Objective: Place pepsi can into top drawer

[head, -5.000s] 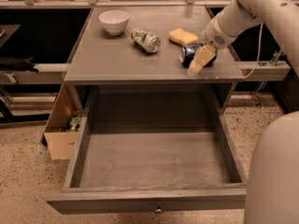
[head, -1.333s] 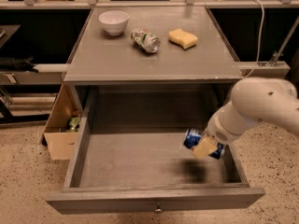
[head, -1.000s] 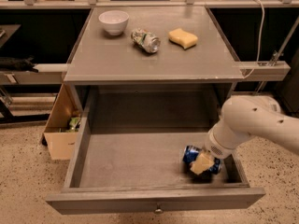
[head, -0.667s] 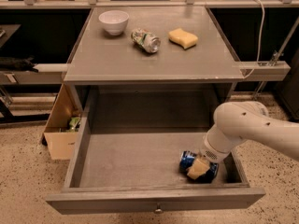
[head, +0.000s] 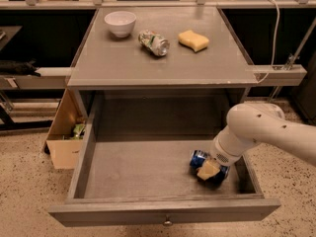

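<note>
The top drawer (head: 123, 172) is pulled wide open below the grey table top, its round knob (head: 168, 223) at the front. The blue pepsi can (head: 198, 158) lies on its side on the drawer floor near the right front corner. My gripper (head: 210, 169) is down inside the drawer, right at the can, with its tan fingertips (head: 207, 171) over the can's middle. The white arm comes in from the right and hides the can's far end.
On the table top (head: 118, 63) stand a white bowl (head: 120, 22), a silver, green and red can (head: 153, 42) on its side and a yellow sponge (head: 193, 40). A cardboard box (head: 64, 137) sits on the floor to the drawer's left.
The gripper carried the pepsi can from the table top down into the drawer. Over the last second it has been opening around the can on the drawer floor at the right front.
</note>
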Robot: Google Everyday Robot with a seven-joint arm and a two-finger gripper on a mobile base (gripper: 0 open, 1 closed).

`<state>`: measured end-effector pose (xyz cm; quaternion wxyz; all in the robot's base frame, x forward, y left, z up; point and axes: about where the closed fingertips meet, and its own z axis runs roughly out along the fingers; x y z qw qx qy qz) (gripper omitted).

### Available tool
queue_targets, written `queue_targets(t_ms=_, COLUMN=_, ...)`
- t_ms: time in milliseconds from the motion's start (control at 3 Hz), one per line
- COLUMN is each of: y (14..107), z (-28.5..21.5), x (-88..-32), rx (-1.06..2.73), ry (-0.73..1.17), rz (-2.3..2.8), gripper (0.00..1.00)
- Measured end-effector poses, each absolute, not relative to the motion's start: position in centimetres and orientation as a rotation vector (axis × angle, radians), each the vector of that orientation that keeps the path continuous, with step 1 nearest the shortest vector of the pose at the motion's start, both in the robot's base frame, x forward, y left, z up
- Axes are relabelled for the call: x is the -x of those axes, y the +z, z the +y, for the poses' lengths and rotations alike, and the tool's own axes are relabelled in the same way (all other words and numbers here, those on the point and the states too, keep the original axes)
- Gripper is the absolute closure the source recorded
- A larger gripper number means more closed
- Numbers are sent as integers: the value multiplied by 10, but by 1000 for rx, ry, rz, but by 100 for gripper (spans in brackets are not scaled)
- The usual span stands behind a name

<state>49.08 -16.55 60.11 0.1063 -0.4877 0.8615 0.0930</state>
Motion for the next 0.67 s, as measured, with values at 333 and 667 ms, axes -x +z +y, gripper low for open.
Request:
queue_targets(t_ms=333, y=619, z=-160, x=-511, rx=1414, ry=275, rz=2462, gripper=12)
queue_targets(t_ms=667, y=631, z=-155, x=-524, rx=1400, ry=285, rz=2414, gripper=0)
